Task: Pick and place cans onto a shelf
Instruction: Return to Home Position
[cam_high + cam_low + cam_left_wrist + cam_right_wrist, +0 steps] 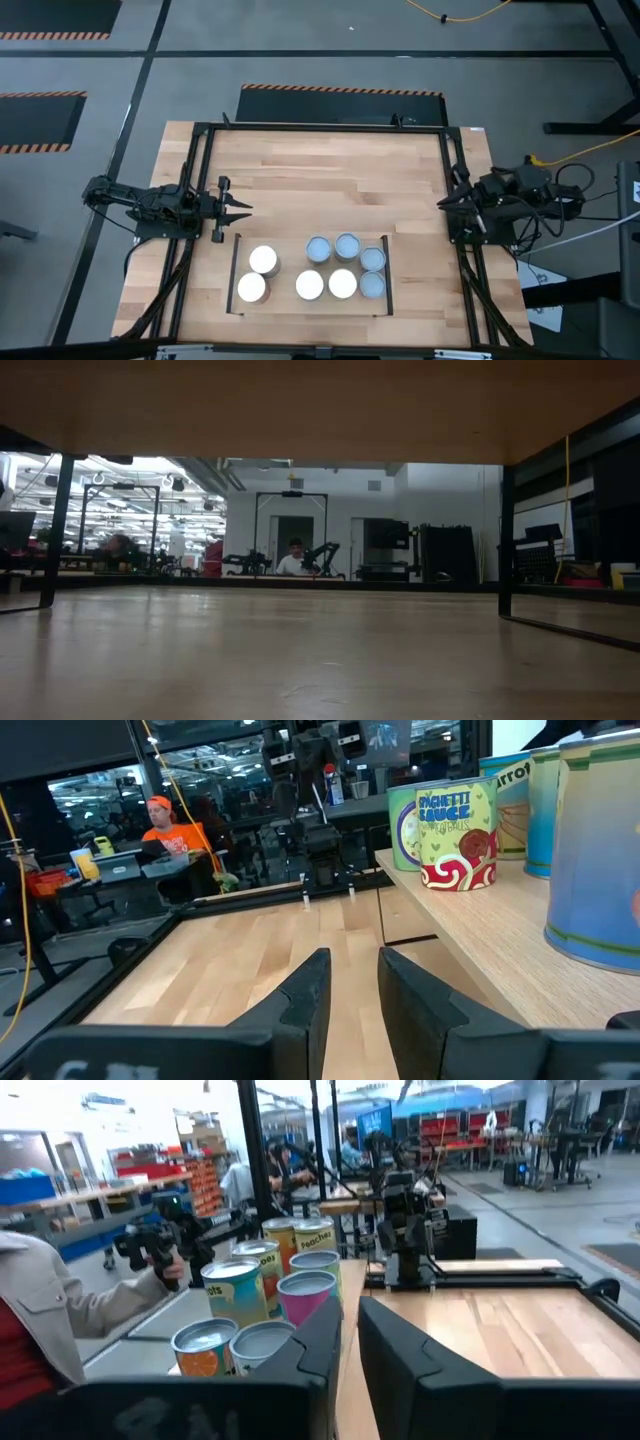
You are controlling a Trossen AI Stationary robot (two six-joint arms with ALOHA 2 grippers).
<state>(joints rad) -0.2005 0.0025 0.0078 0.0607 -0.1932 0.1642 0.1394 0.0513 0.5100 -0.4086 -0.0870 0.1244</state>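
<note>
Several cans (330, 268) with round pale tops stand upright in a group on the shelf (285, 245), a light-wood panel with thin black rails near the table's front edge. One has a red, green and yellow label (455, 835); the others (270, 1300) have labels of mixed colours. My left gripper (240, 210) waits at the table's left side, level, beside the shelf's far left corner. Its fingers (310, 995) stand a little apart with nothing between them. My right gripper (445, 203) is at the table's right side, level. A narrow empty gap separates its fingers (400, 1360).
A black outer frame (320, 128) runs around the wooden table top. Bare wood (320, 180) lies between the two grippers, behind the shelf. In the right wrist view a person's grey sleeve (40, 1320) shows beyond the cans. The low view shows no gripper.
</note>
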